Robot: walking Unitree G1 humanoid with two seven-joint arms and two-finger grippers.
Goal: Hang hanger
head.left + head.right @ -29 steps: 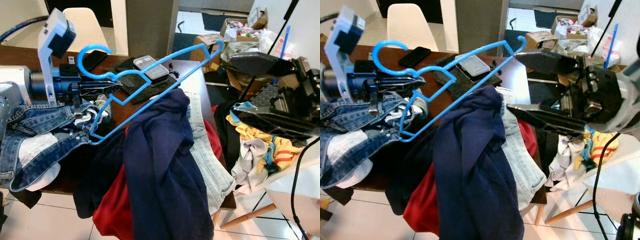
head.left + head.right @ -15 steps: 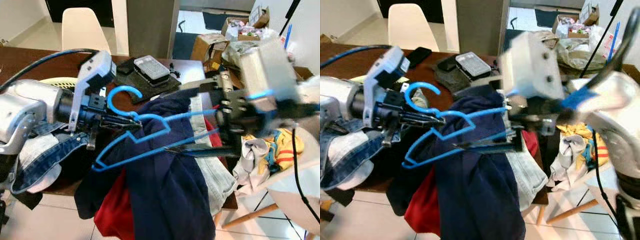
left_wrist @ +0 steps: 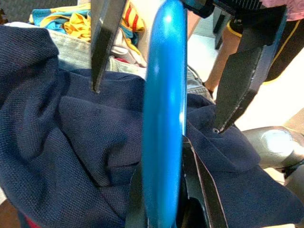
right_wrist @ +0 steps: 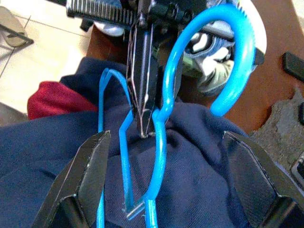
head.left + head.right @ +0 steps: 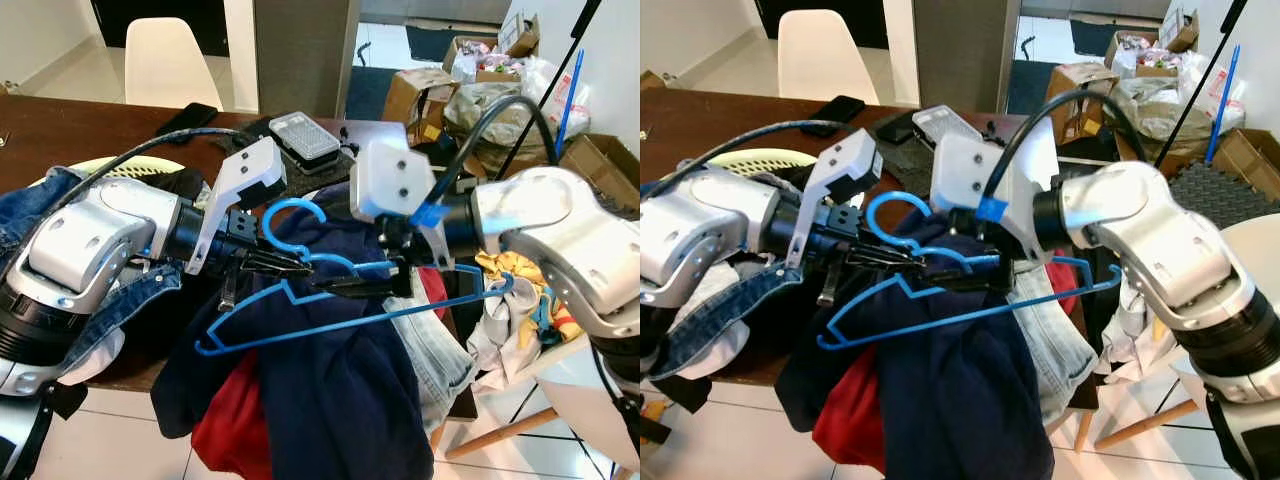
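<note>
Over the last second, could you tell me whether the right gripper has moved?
Yes. The right gripper has swung leftward from beside the table edge, near the colourful clothes, to over the navy garment, its open fingers either side of the blue hanger.

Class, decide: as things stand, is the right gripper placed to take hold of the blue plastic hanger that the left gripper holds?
Probably yes. The right gripper is open, with the blue plastic hanger between its fingers; nothing blocks it. The left gripper holds the neck.

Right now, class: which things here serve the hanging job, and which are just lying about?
In the job: blue hanger, left gripper shut on it, right gripper open around it.

Lying about: navy garment, jeans, phone, white chair, cardboard boxes.
</note>
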